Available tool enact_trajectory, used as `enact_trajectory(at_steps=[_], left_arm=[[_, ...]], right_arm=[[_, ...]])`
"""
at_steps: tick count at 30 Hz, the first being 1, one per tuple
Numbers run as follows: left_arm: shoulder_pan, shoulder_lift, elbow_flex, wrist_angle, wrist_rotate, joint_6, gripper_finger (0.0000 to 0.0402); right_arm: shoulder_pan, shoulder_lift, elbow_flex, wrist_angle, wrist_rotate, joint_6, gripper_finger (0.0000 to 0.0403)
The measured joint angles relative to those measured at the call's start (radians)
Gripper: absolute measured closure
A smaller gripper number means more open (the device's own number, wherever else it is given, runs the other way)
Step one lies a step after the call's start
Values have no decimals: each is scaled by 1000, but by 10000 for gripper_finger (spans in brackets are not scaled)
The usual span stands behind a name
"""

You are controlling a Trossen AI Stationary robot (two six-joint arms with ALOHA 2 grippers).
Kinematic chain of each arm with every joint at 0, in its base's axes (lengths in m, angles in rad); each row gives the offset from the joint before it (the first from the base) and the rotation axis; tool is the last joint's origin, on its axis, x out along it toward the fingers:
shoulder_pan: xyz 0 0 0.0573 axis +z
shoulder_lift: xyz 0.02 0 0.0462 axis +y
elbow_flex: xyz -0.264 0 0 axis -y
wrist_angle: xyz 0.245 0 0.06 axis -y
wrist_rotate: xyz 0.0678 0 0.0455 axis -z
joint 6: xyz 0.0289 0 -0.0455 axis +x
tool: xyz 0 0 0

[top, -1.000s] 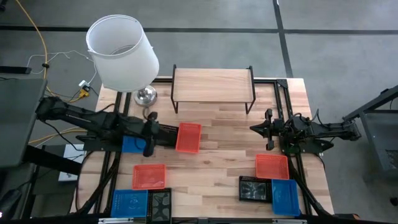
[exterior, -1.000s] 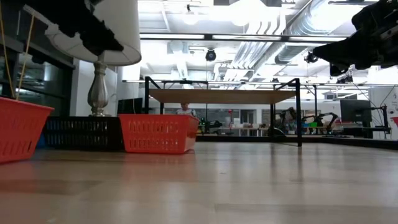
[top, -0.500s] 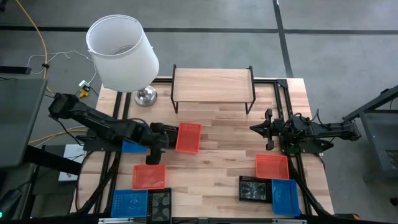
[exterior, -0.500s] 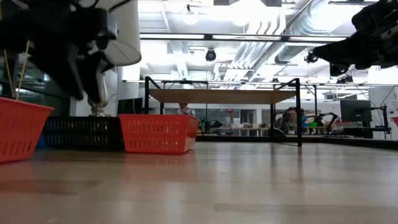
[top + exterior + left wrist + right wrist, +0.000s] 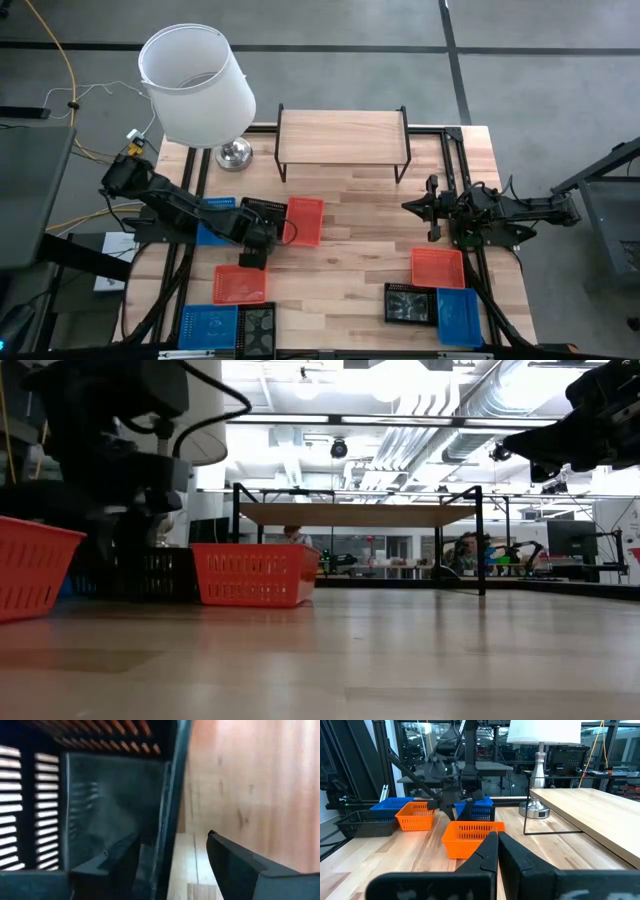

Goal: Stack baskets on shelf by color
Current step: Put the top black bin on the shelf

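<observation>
Big lights and pipes hang in the room behind, and the wooden table [image 5: 360,245] is in front of me.

The left gripper [image 5: 256,248] has just come down low at the left side of the table. A moment ago its arm lay flat across the baskets. Now it bends down, and its two fingers are about half open. They hold nothing yet. In the left wrist view, one finger [image 5: 112,857] is inside the black basket [image 5: 115,795] and the other is outside, over bare wood. The thin black wall stands between them. I think it is getting ready to pinch that wall and lift.

The black basket [image 5: 264,208] sits on the table between a blue basket [image 5: 214,222] and a red basket [image 5: 304,221]. All three sit close together. More baskets wait near the front edge, some on the left and some on the right.

The shelf [image 5: 343,135] is at the back, beside the white lamp [image 5: 195,85]. Nothing is on it yet, so the stacking has a long way to go.

The right gripper [image 5: 432,208] hangs above the right side of the table, squeezed closed and holding nothing. It has not moved.
</observation>
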Motion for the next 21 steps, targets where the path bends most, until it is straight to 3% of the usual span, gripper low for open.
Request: enact_trajectory(at_steps=[5, 11, 21], left_arm=[[-2, 9, 0, -9, -11, -89, 240], [-7, -10, 54, -109, -20, -166, 385], [-30, -11, 319, -390, -173, -144, 398]], right_arm=[[0, 0, 0, 0, 0, 0, 402], [0, 0, 0, 0, 0, 0, 402], [0, 0, 0, 0, 0, 0, 402]])
